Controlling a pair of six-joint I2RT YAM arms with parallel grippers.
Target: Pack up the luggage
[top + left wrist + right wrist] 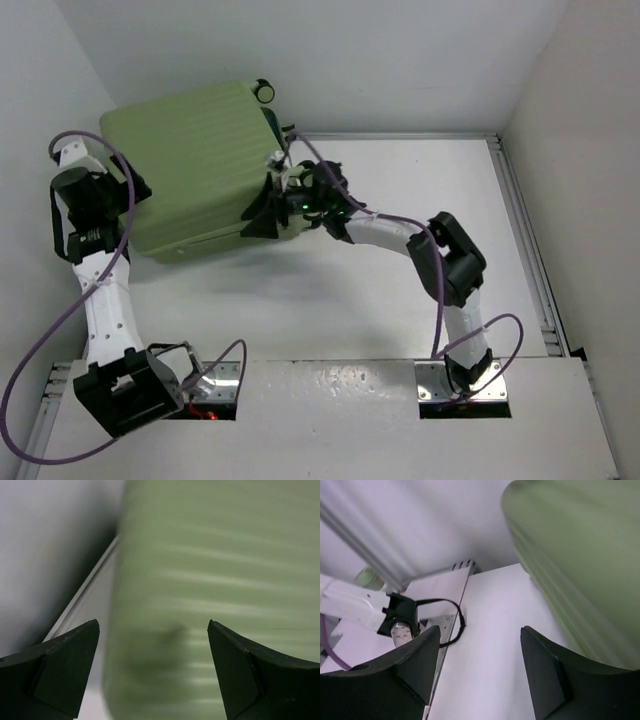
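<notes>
Luggage (pixel 190 165) lying on the far-left part of the tabletop (pixel 400 290), wheel (pixel 265 91) at its far-right corner, left tool (pixel 152 625) beside its left edge, right tool (pixel 480 630) by its near-right corner

Spread and empty: left gripper (pixel 152 625), right gripper (pixel 481 630).

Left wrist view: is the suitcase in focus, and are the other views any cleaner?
Left wrist: the luggage is smeared, ribs soft, while the fingers are crisp. Right wrist: its green shell is also blurred; the table reads sharper. Top external: sharp, evenly lit, soft shadow under the luggage.
</notes>
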